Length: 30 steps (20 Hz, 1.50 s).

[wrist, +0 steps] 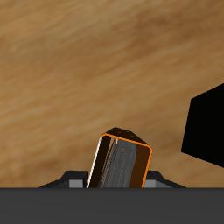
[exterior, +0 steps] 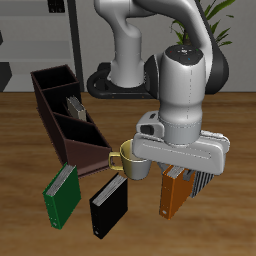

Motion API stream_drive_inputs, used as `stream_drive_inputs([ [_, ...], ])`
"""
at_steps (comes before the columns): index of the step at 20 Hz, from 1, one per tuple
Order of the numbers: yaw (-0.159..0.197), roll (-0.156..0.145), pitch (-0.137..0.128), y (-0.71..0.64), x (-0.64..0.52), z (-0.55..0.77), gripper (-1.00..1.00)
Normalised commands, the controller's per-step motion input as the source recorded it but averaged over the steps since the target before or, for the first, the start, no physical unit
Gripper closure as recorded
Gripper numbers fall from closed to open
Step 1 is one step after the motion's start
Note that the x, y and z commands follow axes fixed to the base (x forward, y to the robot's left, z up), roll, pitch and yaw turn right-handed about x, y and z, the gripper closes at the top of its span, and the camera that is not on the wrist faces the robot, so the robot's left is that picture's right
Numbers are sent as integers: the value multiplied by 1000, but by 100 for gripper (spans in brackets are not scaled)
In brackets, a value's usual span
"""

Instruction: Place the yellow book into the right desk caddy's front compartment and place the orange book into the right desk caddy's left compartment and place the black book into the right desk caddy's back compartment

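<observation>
The robot's gripper (exterior: 178, 176) clasps the orange-covered hardback book (exterior: 173, 192) above the wooden tabletop (exterior: 230, 215), beside the glossy black hardback (exterior: 108, 206) at lower centre.

The arm reaches forward and down over the table, gripper (exterior: 178, 172) pointing downward, jaws clamped on something.

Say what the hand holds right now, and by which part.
The hand holds the orange book, clamped at its upper end and lifted off the table.
</observation>
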Motion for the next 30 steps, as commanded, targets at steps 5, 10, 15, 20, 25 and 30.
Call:
stream_drive_inputs([
  [5,53,-4,-140,-301,-468,1163,100],
  [10,105,13,-70,-262,-457,729,100],
  [15,81,21,-34,-336,-575,625,100],
  [20,99,55,-32,-299,-582,227,100],
  [25,29,6,-3,-443,-536,-79,100],
  [30,3,-32,-27,-545,-513,130,100],
])
